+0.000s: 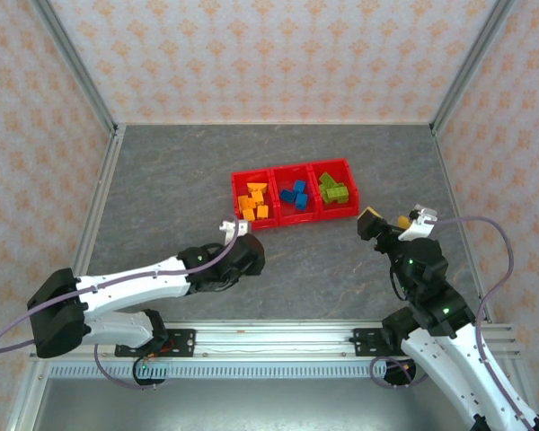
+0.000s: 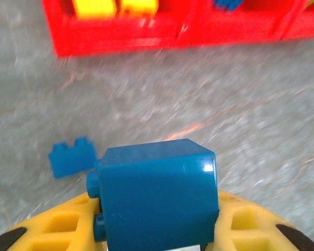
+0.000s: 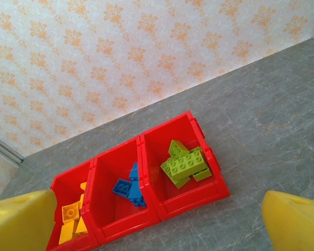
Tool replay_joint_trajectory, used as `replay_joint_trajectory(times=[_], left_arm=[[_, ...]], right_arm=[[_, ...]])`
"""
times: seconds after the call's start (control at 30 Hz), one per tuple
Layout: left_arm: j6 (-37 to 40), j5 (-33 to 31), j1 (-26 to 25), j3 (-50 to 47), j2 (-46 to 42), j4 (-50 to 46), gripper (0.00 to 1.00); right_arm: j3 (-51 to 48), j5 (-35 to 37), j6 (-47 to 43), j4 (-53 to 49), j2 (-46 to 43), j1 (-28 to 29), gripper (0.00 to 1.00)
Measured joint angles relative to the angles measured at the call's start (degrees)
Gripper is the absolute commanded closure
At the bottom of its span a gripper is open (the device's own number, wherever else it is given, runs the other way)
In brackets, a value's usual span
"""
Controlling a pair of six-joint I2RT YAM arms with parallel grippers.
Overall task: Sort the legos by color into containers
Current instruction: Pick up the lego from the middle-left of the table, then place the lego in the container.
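Closest to the left wrist camera was a big blue brick (image 2: 157, 198), and my left gripper (image 2: 157, 238) was closed on it. Its yellow fingers (image 2: 47, 232) pressed the brick from both sides, and the studs of the brick pointed to the left of that view. Just beyond the held brick, a little to the left, a small blue brick (image 2: 72, 157) lay flat on the grey table (image 2: 240, 125). As far as I could tell, the two bricks did not touch. Farther on stood the red containers (image 2: 146, 39), well apart from the small brick, and the picture was blurred there. Seen from the top camera, my left gripper (image 1: 236, 232) was just beside the near left corner of the containers (image 1: 292, 220).

My right gripper (image 3: 157, 225) was opened wide, with nothing between its fingers (image 3: 21, 222). It hung above the table and looked down on the row of three bins. Seen from the top camera, the right gripper (image 1: 386, 218) was near the near right corner of the row and did not touch it.

The three bins were joined side by side, about in the middle of the table. The orange-yellow legos (image 1: 253, 202) lay in the left bin, the blue legos (image 1: 295, 195) in the middle bin and the lime green legos (image 1: 334, 189) in the right bin. The right wrist camera gave the same order: lime green legos (image 3: 186, 164) piled together, blue legos (image 3: 130, 187) beside them, orange-yellow legos (image 3: 73, 219) at the far end.
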Motion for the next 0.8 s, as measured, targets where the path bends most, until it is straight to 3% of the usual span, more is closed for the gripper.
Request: replay_joint_trajectory(times=[0.13,0.3,0.6,0.8], left_arm=[[4.85,-3.74,0.28,8.13,3.10,-0.22,0.75],[12.79,-5.29,3.80,19.91,13.84,-0.35,0.75],[24.35,-3.65,10.36,41.77,35.50,-1.66,0.76],[28.81,-2.45,11.80,55.32,48.35,-4.20,0.76]], right_arm=[[0.00,0.00,0.00,0.00,0.00,0.00,0.00],[0.00,0.00,0.00,0.00,0.02,0.00,0.00],[0.00,-0.02,0.00,0.00,0.00,0.00,0.00],[0.00,-0.02,0.00,0.00,0.00,0.00,0.00]])
